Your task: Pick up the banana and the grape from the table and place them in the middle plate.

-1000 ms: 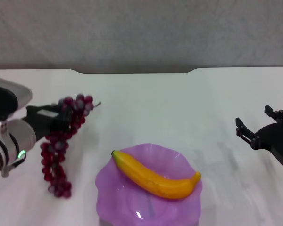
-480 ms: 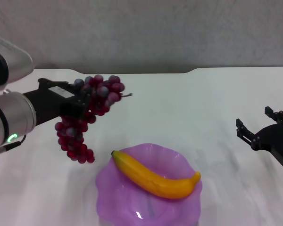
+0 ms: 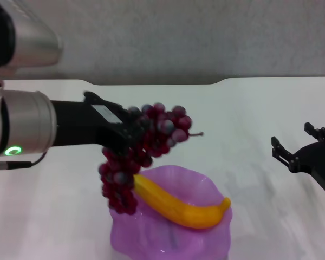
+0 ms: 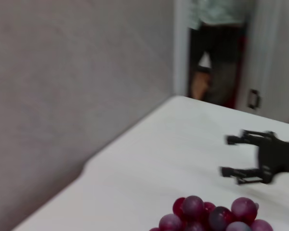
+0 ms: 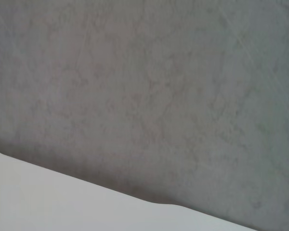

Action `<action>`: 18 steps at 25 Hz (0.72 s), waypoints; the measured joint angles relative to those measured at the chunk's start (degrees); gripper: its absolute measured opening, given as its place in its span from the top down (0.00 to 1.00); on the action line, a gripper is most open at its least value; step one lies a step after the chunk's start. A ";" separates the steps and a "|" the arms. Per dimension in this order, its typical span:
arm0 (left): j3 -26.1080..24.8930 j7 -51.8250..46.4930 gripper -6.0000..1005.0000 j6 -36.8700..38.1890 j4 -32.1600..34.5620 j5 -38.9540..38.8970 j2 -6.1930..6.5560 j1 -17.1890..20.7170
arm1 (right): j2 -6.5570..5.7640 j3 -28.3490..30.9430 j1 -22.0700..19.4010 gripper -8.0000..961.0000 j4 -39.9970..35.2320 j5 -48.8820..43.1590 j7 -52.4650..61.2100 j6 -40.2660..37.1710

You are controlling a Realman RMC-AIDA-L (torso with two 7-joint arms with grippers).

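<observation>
One of the two fruits is already home: the banana (image 3: 179, 206) lies across the purple plate (image 3: 206, 187) at the near edge of the white surface (image 3: 249, 119), stem tip toward the robot's left. The left gripper (image 3: 136, 132) is clenched on the upper end of the grape bunch (image 3: 143, 146), which hangs clear of the surface with its lower grapes dangling over the plate's left rim, just in front of the banana's stem end. The left wrist view catches only the top of the bunch (image 4: 212, 214) and, farther off, the other arm. The right gripper (image 3: 300, 149) sits parked near the right edge with its fingers spread, holding nothing.

The step in hand appears to be the carry of the grapes to the plate, the task's last placement. The next move likely calls for bringing the bunch further over the dish's middle, lowering it beside or onto the banana, then letting go.

Compared with a second ago, the bunch has risen off the surface at the left and travelled toward the plate; the banana, plate and right arm have not moved.
</observation>
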 joint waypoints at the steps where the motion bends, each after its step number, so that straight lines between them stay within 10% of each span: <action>1: 0.06 -0.42 0.85 -1.44 0.01 0.25 -0.03 -0.98 | 0.00 0.00 0.08 0.08 -0.02 0.01 0.00 0.02; 11: 15.47 -9.07 0.85 -5.53 -3.74 20.51 -0.47 -8.21 | 0.00 0.00 0.45 0.08 0.20 0.01 0.00 0.60; 18: 24.70 -14.80 0.85 -5.36 -18.21 27.03 -0.62 -16.76 | 0.00 0.00 0.57 0.08 0.14 0.00 0.00 0.63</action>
